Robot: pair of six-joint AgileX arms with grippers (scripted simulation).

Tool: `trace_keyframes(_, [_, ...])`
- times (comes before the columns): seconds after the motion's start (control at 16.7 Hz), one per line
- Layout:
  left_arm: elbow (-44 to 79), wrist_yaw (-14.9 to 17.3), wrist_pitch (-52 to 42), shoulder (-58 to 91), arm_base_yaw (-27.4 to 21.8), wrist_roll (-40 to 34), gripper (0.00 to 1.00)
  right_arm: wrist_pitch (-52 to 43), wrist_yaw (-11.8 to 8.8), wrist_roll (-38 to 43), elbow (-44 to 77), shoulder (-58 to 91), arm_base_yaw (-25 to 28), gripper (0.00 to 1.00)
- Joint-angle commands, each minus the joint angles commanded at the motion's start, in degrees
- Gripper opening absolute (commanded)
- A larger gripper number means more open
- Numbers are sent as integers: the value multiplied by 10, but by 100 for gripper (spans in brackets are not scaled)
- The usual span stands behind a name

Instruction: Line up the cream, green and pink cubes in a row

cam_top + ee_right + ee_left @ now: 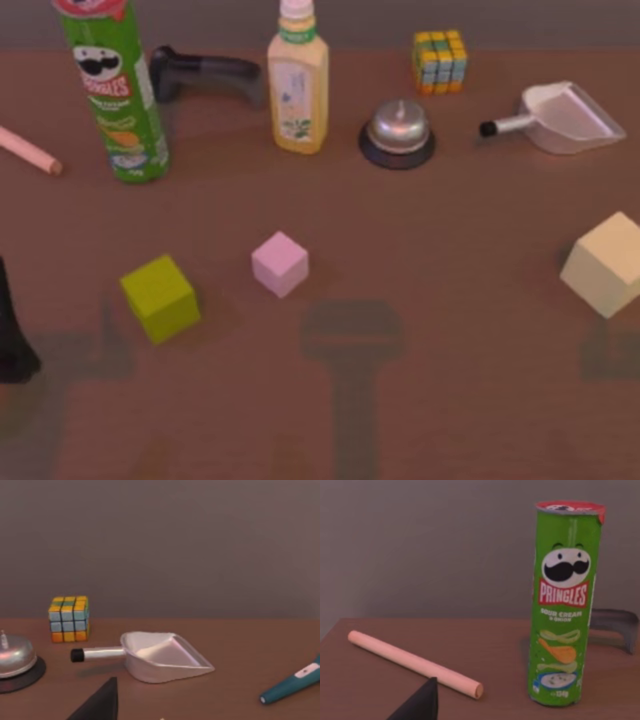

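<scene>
Three cubes sit apart on the brown table in the top view. The yellow-green cube point(160, 297) is at the front left and the small pink cube point(279, 263) lies a little right of it. The large cream cube point(608, 263) is at the far right edge. No gripper touches any of them. My left arm point(12, 345) shows only as a dark shape at the left edge. Its wrist view holds a single dark fingertip point(422, 705) with a pink rod and a green Pringles can beside it. My right arm is out of the top view. Its wrist view also has one lone fingertip point(102, 702).
Along the back stand a green Pringles can point(112, 85), a black handled tool point(205, 72), a yellow bottle point(298, 85), a silver bell point(398, 132), a multicoloured puzzle cube point(440, 61) and a white scoop point(565, 118). A pink rod point(28, 150) lies far left and a teal pen point(292, 684) far right.
</scene>
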Motion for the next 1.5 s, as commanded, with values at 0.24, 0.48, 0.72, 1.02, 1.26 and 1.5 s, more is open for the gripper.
trace_keyframes(0.24, [17,0,-11,17,-5,2,100,0,0,0,0,0,0,100])
trace_keyframes(0.48, [124,0,-75,124,-35,14,100,0,0,0,0,0,0,100])
trace_keyframes(0.72, [302,1,-185,324,-83,35,100,0,0,0,0,0,0,100])
trace_keyframes(1.02, [561,3,-355,655,-154,67,100,0,0,0,0,0,0,100])
trace_keyframes(1.26, [761,4,-489,922,-208,91,100,0,0,0,0,0,0,100])
trace_keyframes(1.5, [936,5,-598,1138,-255,111,100,0,0,0,0,0,0,100])
